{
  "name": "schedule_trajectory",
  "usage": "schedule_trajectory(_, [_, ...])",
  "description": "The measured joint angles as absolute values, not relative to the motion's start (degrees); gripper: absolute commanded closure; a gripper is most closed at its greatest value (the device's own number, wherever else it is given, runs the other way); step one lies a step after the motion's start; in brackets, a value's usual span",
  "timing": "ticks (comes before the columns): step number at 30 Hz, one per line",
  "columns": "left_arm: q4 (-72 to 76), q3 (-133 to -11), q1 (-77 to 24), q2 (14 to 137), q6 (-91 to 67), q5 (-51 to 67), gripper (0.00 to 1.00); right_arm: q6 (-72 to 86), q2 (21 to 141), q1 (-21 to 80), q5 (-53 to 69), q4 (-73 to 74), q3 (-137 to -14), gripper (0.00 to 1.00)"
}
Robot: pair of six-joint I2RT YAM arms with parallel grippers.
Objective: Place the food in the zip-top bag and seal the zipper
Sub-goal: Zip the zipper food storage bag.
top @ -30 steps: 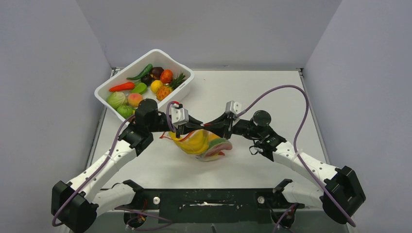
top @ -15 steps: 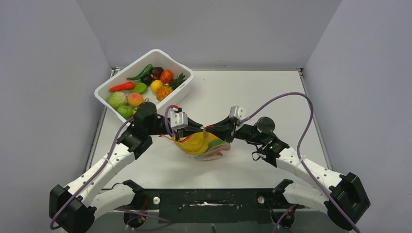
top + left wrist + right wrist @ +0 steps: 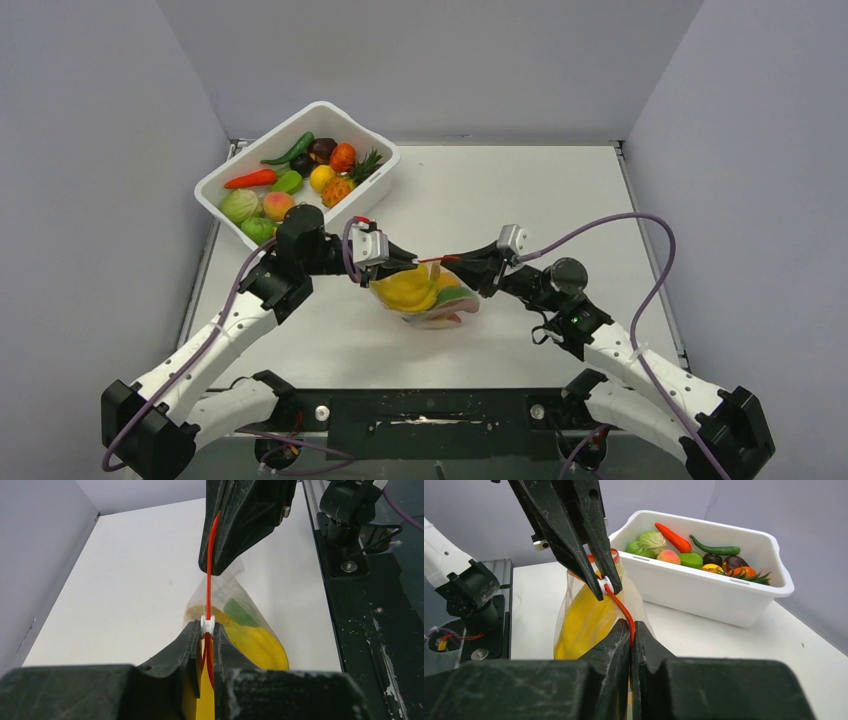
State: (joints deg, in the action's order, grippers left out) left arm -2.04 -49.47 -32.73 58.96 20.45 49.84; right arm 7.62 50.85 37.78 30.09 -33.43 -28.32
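Note:
The clear zip-top bag (image 3: 432,303) hangs between my two grippers over the middle of the table. Inside it are yellow bananas (image 3: 404,290) and a green piece (image 3: 241,614). The red zipper (image 3: 430,260) is stretched taut along its mouth. My left gripper (image 3: 393,264) is shut on the zipper's small white slider (image 3: 207,623). My right gripper (image 3: 468,266) is shut on the strip's right end, and the strip runs into its fingertips in the right wrist view (image 3: 630,627). More food lies in the white tub.
The white tub (image 3: 320,106) stands at the back left with a carrot (image 3: 250,179), a green chilli, cabbages, a peach and several other toy pieces. It also shows in the right wrist view (image 3: 704,592). Grey walls close in three sides.
My right gripper has moved to the right, drawing the red strip out longer and straighter. The bag has shifted a little right with it. The left gripper has barely moved.

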Motion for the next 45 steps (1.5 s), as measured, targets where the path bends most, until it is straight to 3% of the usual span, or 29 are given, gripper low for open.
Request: schedule_trajectory(45, [-18.4,-53.3,-30.9,56.6,29.2,42.1,1.00,17.5,42.0,21.9,29.8,-28.6,-22.3,1.00])
